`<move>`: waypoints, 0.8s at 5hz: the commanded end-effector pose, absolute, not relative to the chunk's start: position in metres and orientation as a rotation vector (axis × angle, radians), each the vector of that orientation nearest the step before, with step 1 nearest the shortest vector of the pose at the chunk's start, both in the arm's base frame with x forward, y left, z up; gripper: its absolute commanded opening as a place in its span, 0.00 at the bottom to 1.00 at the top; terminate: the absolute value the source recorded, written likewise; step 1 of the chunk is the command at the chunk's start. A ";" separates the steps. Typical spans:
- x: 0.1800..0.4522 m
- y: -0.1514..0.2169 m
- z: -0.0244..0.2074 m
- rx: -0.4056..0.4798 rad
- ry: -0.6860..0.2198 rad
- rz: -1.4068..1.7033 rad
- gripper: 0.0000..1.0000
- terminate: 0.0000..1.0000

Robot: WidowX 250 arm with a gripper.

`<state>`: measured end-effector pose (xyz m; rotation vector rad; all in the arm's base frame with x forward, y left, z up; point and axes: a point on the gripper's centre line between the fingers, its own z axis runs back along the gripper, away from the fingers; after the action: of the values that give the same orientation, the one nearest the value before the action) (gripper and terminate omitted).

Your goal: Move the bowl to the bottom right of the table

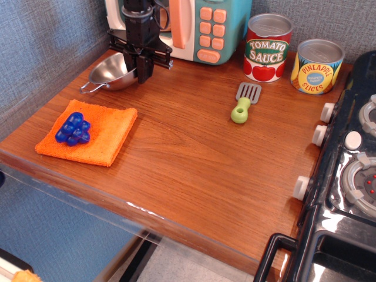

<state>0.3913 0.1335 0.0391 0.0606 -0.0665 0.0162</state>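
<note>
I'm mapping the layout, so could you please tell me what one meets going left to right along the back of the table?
Bowl → gripper clamped on its rim → toy microwave → tomato sauce can → pineapple can.
</note>
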 end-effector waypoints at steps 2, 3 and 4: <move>0.359 0.117 0.125 0.133 -0.221 -0.112 0.00 0.00; 0.328 0.075 0.137 0.116 -0.235 -0.200 0.00 0.00; 0.284 0.030 0.130 0.004 -0.209 -0.222 0.00 0.00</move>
<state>0.2798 0.0232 0.1133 -0.0111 -0.1540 -0.2163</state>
